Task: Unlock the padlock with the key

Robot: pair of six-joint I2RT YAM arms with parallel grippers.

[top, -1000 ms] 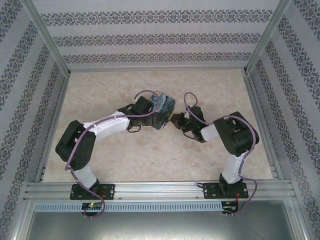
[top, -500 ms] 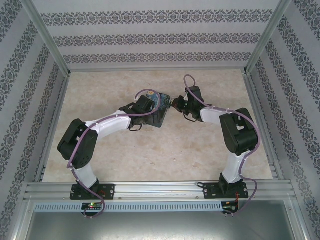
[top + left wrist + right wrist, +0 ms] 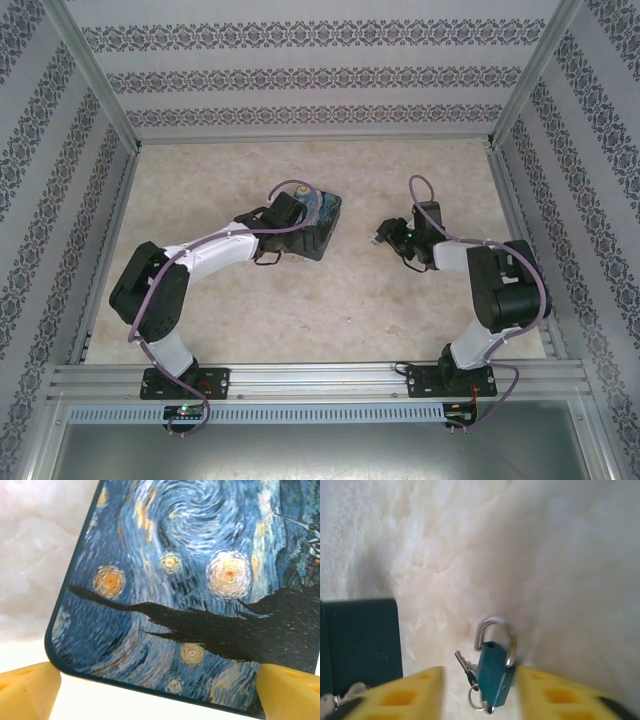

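right claw (image 3: 480, 677): jaws parted, not clamped | padlock (image 3: 495, 675): on the table (image 3: 570, 555) between its fingers, one shackle leg clear of the body | key (image 3: 463, 664): on a ring at the padlock's base | left claw (image 3: 155, 682): spread wide, astride a corner of the painted case (image 3: 200, 580)

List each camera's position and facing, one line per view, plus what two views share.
Top external: above and behind the bases, looking down on the table; left arm and right arm show.
Left wrist: on the left arm, facing the painted case close up; yellow fingertips at bottom corners.
Right wrist: on the right arm, facing the padlock and key between its yellow fingertips.
Shared: top and left wrist both show the painted case.
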